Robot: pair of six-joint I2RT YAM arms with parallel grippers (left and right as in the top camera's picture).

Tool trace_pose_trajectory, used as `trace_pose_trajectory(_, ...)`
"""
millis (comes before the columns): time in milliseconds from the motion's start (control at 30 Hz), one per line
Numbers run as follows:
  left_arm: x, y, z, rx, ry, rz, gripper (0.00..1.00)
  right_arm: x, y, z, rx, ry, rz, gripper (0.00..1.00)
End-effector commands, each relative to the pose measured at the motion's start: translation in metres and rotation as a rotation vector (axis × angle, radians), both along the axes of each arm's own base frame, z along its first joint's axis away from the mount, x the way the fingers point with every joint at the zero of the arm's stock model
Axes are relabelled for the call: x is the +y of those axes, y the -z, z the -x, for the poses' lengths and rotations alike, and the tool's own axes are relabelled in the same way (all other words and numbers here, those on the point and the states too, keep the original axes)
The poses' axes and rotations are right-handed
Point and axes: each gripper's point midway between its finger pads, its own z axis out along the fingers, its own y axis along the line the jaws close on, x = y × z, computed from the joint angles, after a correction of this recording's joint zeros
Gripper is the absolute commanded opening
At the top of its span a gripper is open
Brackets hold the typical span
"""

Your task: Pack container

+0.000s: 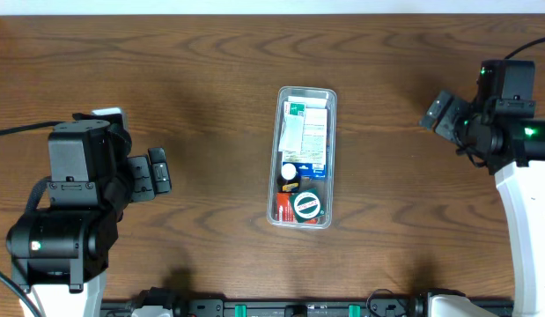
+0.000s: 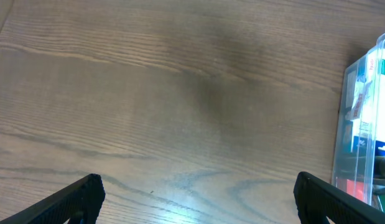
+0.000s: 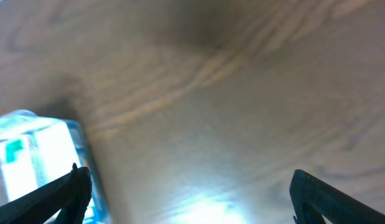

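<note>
the overhead camera is looking straight down on the whole table (image 1: 166, 53). both wrist cameras are facing it from close, each catching the container (image 1: 333, 150): right edge in the left view, lower left in the right.

The container (image 1: 307, 90) is being borne at the middle of the table (image 1: 202, 79), lengthwise front to back; boxes (image 1: 305, 132) are being held in its far part, a round item (image 1: 305, 204) nearer; the left gripper (image 1: 158, 173) and the right gripper (image 1: 441, 111) are being kept well apart on either side.

Robot lab: wood-grain table (image 1: 210, 106), mounted arms (image 1: 69, 202)
</note>
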Motion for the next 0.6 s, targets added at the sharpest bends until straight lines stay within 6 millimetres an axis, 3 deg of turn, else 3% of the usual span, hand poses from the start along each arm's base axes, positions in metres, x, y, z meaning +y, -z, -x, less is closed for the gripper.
trace_pose_trajectory(0,0.003,-0.007,0.000,-0.019,-0.020,0.001,0.98,-0.015,-0.024,0.027,-0.031,-0.015,0.136,0.99)
trace_pose_trajectory(100,0.003,-0.007,0.000,-0.019,-0.020,0.001,0.98,-0.016,-0.039,0.044,-0.096,-0.008,0.168,0.99)
trace_pose_trajectory(200,0.003,-0.007,0.000,-0.019,-0.020,0.001,0.98,-0.017,-0.058,0.048,-0.255,-0.039,0.213,0.99)
trace_pose_trajectory(300,0.003,-0.007,0.000,-0.019,-0.020,0.001,0.98,-0.009,-0.064,0.052,-0.405,-0.136,0.272,0.99)
trace_pose_trajectory(433,0.003,-0.007,0.000,-0.019,-0.020,0.001,0.98,0.003,-0.046,0.070,-0.518,-0.254,0.330,0.99)
trace_pose_trajectory(567,0.003,-0.007,0.000,-0.019,-0.020,0.001,0.98,0.009,-0.005,0.094,-0.548,-0.289,0.326,0.99)
